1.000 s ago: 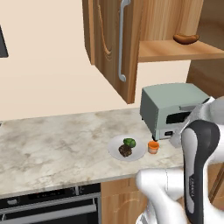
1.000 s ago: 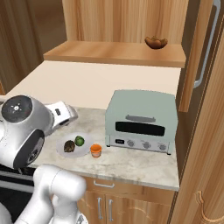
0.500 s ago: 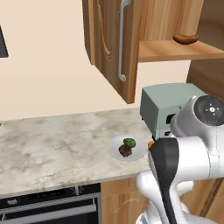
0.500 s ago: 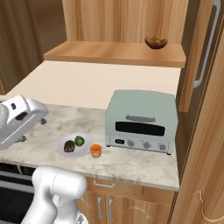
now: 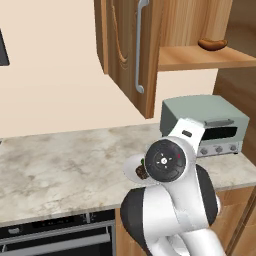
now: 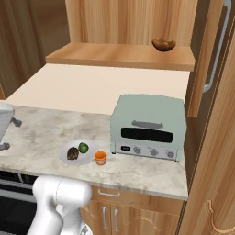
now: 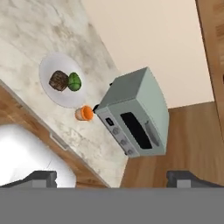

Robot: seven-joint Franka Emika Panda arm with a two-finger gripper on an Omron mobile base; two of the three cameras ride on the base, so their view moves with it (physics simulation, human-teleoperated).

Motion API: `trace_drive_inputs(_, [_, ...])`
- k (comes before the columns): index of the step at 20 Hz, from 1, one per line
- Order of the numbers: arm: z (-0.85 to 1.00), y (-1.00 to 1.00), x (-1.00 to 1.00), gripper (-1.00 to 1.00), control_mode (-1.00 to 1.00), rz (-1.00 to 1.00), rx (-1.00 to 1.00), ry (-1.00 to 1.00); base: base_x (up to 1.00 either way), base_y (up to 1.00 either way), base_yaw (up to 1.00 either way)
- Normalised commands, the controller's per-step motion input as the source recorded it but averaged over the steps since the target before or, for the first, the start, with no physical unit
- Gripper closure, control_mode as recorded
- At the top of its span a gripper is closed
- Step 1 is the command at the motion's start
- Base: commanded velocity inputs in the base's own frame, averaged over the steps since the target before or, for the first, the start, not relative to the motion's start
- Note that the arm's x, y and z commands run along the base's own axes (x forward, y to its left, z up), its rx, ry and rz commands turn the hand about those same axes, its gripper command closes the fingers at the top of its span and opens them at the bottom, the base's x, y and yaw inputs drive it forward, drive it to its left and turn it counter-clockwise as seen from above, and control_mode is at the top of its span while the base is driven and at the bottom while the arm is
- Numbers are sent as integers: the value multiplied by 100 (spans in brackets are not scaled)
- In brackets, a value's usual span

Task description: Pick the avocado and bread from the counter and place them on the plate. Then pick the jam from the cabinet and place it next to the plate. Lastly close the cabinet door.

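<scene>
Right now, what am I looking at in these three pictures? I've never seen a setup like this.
It is a simulated kitchen with a white robot arm on a base that can drive. Two pictures come from cameras on that base, behind the arm to its left and right. The third comes from a camera on the hand, looking down along its open gripper, which holds nothing. On the counter a white plate carries the green avocado and the brown bread. The orange jam stands beside the plate, near a toaster oven. Above, the cabinet door stands open.
</scene>
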Motion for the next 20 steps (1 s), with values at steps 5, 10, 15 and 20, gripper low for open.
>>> trace_drive_inputs(5, [17, 48, 0, -100, -100, -2, -26, -5, 0, 0, 0])
trace_drive_inputs(10, [21, 42, 0, -100, -100, -1, -20, -1, 0, 0, 0])
trace_drive_inputs(15, [21, 40, 0, -100, -100, -2, -18, 0, 0, 0, 0])
trace_drive_inputs(20, [20, 39, 0, -100, -100, -4, -17, 0, 0, 0, 0])
